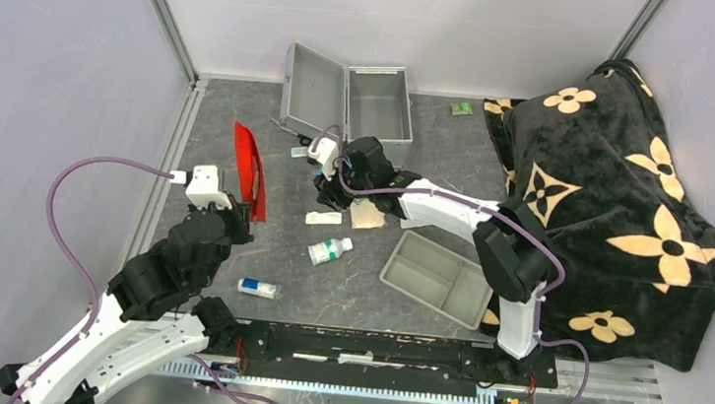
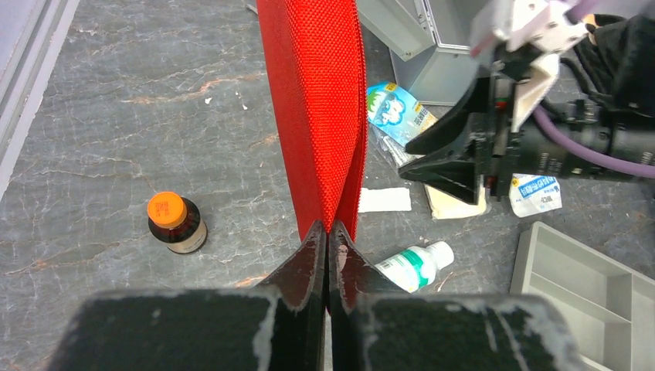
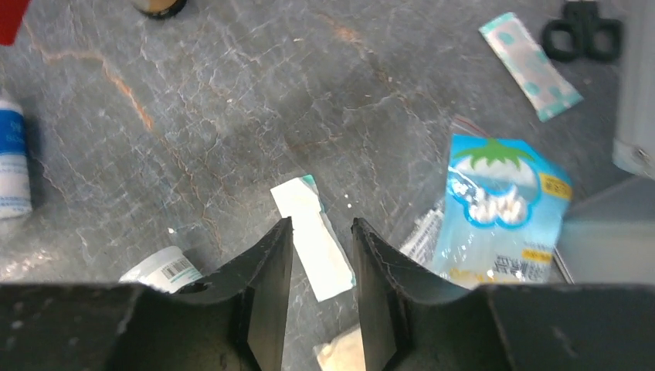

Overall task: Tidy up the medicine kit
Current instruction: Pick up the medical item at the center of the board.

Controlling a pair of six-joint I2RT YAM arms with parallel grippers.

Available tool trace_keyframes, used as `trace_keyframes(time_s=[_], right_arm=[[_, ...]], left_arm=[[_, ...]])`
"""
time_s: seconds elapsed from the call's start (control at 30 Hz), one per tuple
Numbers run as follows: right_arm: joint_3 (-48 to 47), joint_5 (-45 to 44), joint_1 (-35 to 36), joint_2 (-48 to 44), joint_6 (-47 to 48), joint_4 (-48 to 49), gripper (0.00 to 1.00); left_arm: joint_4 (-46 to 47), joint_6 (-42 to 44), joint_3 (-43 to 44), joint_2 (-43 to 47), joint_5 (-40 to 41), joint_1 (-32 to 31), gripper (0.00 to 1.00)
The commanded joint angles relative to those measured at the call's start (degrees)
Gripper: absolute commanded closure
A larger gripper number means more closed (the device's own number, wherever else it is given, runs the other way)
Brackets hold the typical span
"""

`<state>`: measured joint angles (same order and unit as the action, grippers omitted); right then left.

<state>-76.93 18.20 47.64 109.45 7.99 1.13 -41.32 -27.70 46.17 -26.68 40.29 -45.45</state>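
The medicine kit, a silver-grey metal case, stands with its lid thrown back at the rear middle of the table. My left gripper is shut on the lower edge of a red fabric pouch, holding it upright on edge. My right gripper is open, low over a white sachet that lies on the table between its fingers; nothing is held. In the top view this gripper sits just in front of the kit.
Beside the right gripper lie a blue snack-like bag, a beige packet, a plaster strip and black scissors. Also on the table are a white-green bottle, a brown bottle, a grey divided tray and a blue-white tube. A flowered black blanket covers the right.
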Motion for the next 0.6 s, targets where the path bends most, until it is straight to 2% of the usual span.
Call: trace_keyframes(time_s=[0.0,0.2,0.57], right_arm=[[-7.77,6.6,0.25,5.81,11.27,-10.76,0.58],[-12.71,11.09,0.24,10.94,17.32,-12.59,0.57],[-16.94,15.79,-0.04,16.7,20.21,-11.26,0.56]], left_arm=[[3.44,-0.42,-0.2,-0.05,0.06,-0.08,0.98],[3.44,-0.51,-0.2,0.51,0.47,-0.08,0.98],[3.44,-0.51,-0.2,0.42,0.58,-0.08,0.98]])
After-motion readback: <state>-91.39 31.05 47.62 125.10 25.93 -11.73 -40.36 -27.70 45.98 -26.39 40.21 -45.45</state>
